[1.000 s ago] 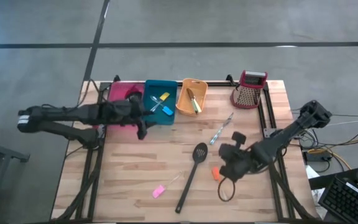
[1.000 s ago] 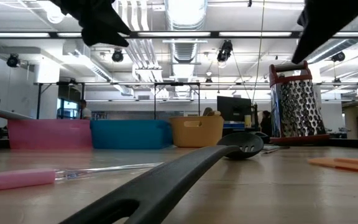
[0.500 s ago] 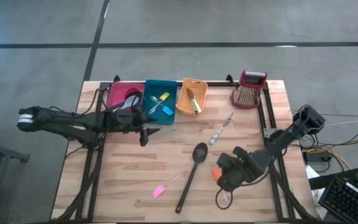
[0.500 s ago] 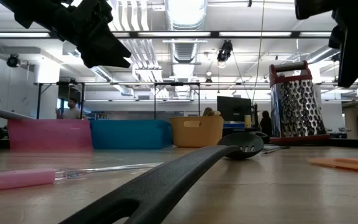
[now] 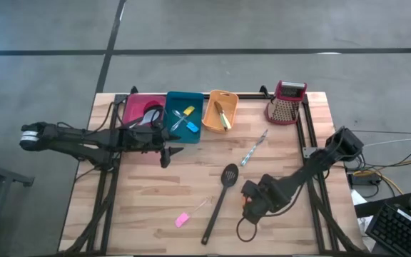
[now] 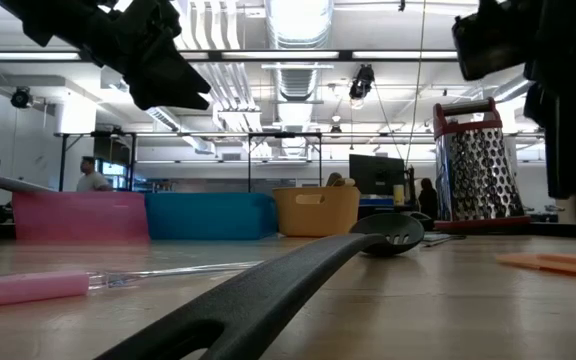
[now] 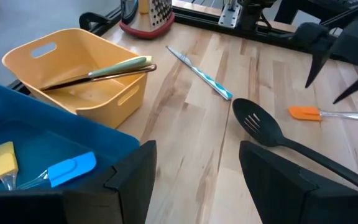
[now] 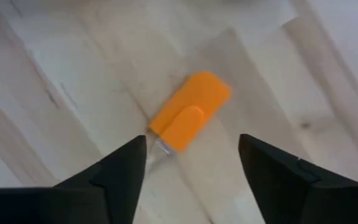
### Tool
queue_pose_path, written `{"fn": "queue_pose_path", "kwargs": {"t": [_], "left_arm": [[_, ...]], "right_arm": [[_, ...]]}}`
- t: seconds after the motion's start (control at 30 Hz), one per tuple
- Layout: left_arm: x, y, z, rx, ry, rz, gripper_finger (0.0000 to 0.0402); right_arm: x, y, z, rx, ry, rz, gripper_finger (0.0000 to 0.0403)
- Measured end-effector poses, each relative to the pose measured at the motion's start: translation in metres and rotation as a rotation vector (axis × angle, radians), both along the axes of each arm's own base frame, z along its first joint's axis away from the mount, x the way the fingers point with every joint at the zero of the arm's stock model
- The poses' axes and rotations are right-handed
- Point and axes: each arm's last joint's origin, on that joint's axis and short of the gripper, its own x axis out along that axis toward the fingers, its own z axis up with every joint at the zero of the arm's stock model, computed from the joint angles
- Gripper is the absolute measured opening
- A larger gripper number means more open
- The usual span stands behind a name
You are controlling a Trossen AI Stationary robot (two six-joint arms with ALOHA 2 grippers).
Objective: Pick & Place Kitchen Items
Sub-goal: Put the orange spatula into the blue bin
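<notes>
Right claw (image 8: 191, 174) spread wide, poised above the orange-headed tool (image 8: 188, 112) lying flat on the bench (image 5: 148, 200), not touching it. Left claw (image 7: 194, 168) spread too, empty, hanging by the teal bin (image 5: 184, 116). Black slotted spoon (image 5: 220, 202) and pink-headed tool (image 5: 184, 218) lying loose on the bench nearby.
</notes>
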Motion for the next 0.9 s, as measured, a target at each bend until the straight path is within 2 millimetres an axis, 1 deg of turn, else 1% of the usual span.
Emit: {"fn": "queue_pose_path", "kwargs": {"t": [0.13, 0.27, 0.43, 0.53, 0.63, 0.73, 0.83, 0.9], "left_arm": [[-0.001, 0.0, -0.003, -0.003, 0.008, 0.001, 0.0234], [-0.001, 0.0, -0.003, -0.006, 0.008, 0.002, 0.0234], [-0.001, 0.0, -0.003, -0.007, 0.009, 0.002, 0.0234], [-0.001, 0.0, -0.003, -0.008, 0.009, 0.002, 0.0234], [-0.001, 0.0, -0.003, -0.008, 0.009, 0.002, 0.0234], [-0.001, 0.0, -0.004, -0.008, 0.01, 0.002, 0.0234], [-0.001, 0.0, -0.004, -0.008, 0.01, 0.002, 0.0234], [-0.001, 0.0, -0.004, -0.008, 0.01, 0.002, 0.0234]], "right_arm": [[0.007, -0.003, -0.006, 0.014, 0.012, 0.018, 0.0276], [0.012, -0.008, -0.016, 0.004, 0.039, 0.023, 0.0295], [0.019, -0.01, -0.033, 0.026, 0.097, 0.034, 0.0309], [0.021, -0.012, -0.043, 0.038, 0.14, 0.035, 0.031], [0.024, -0.012, -0.054, 0.078, 0.175, 0.055, 0.0297], [0.026, -0.011, -0.06, 0.085, 0.184, 0.061, 0.0272], [0.026, -0.011, -0.06, 0.096, 0.188, 0.059, 0.023], [0.026, -0.011, -0.058, 0.103, 0.181, 0.058, 0.0193]]}}
